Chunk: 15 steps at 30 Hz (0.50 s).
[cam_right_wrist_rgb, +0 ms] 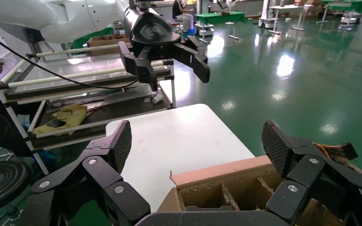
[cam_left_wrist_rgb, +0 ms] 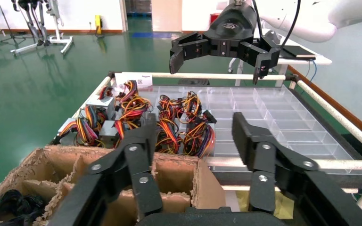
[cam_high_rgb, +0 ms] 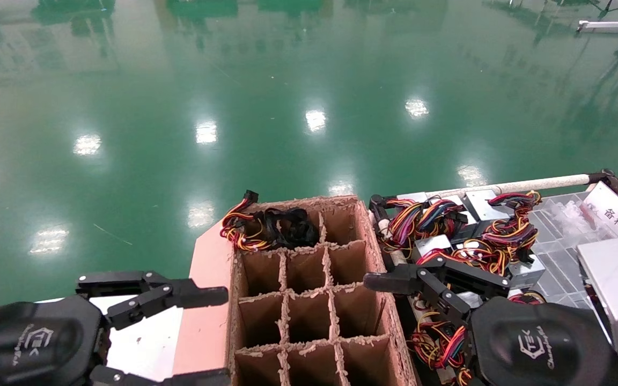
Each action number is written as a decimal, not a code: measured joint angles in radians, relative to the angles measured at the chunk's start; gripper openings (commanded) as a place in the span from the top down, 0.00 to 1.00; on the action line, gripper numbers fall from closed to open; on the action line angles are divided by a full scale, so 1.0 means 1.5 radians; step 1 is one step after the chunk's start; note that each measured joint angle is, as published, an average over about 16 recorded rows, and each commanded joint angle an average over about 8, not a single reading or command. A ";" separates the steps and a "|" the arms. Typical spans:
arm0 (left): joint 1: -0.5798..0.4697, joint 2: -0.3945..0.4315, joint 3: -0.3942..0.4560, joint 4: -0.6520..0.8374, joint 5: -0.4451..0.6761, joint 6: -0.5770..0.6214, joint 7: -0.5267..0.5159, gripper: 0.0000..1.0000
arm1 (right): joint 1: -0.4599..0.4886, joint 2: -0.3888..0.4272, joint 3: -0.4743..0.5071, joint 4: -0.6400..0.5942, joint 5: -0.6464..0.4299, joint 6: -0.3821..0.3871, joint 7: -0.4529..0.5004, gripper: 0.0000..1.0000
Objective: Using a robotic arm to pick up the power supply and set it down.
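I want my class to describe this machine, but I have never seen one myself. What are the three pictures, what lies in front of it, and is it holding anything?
It is a two-armed robot, and each arm ends in a black gripper with two fingers. One picture looks down from its head; the other two come from cameras on its wrists, so each also shows the other arm farther off.

In the head view, the left gripper is over a white tabletop, and the right gripper hangs over a heap of power supplies: small metal boxes with coloured wires, lying in a clear tray. Between them stands a cardboard box with dividers; two far cells already hold wires.

Both grippers are open and hold nothing.
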<state>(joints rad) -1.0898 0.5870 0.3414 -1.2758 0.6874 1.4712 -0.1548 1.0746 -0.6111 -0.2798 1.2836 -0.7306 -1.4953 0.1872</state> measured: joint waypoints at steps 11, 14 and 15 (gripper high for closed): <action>0.000 0.000 0.000 0.000 0.000 0.000 0.000 1.00 | 0.000 0.000 0.000 0.000 0.000 0.000 0.000 0.00; 0.000 0.000 0.000 0.000 0.000 0.000 0.000 1.00 | 0.000 0.000 0.000 0.000 0.000 0.000 0.000 0.00; 0.000 0.000 0.000 0.000 0.000 0.000 0.000 1.00 | 0.000 0.000 0.000 0.000 0.000 0.000 0.000 0.00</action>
<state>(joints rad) -1.0898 0.5870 0.3414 -1.2758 0.6874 1.4712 -0.1548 1.0746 -0.6111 -0.2798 1.2836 -0.7306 -1.4953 0.1872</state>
